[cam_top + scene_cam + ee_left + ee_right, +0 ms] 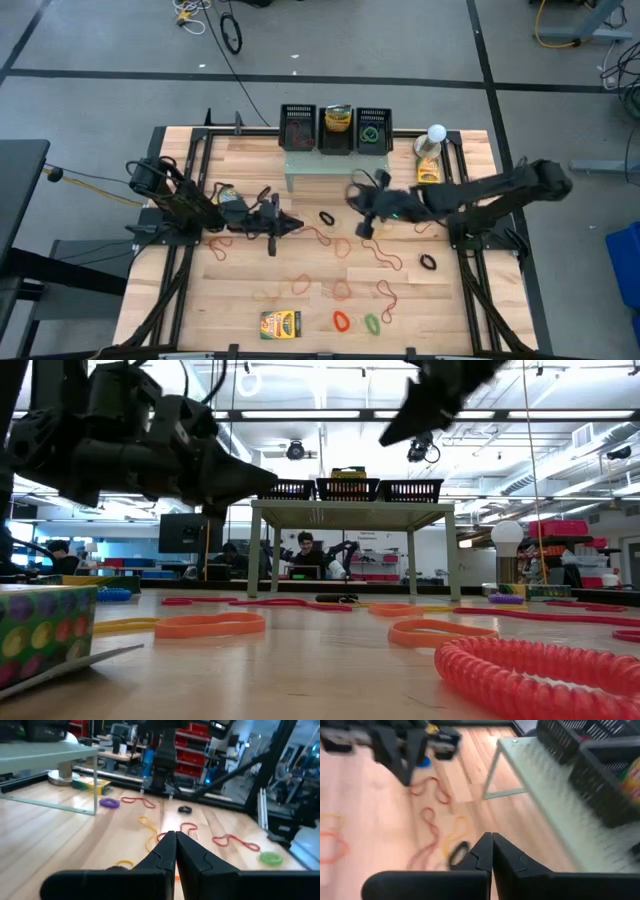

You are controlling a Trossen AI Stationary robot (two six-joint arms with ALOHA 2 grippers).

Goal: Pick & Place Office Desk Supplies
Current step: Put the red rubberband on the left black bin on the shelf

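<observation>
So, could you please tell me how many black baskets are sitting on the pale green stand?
3, in a row on the stand at the table's far edge: the left basket, the middle basket and the right basket. None seems hidden.

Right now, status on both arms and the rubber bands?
Left gripper shut, empty. Right gripper shut, empty, above table. Rubber bands scattered on table. Nothing blocking.

Wooden table (300, 300), scattered rubber-band loops (341, 320), printed cardboard box (280, 324), pale green stand (320, 164)

Overhead down; low level across table (300, 300); wrists forward.
</observation>
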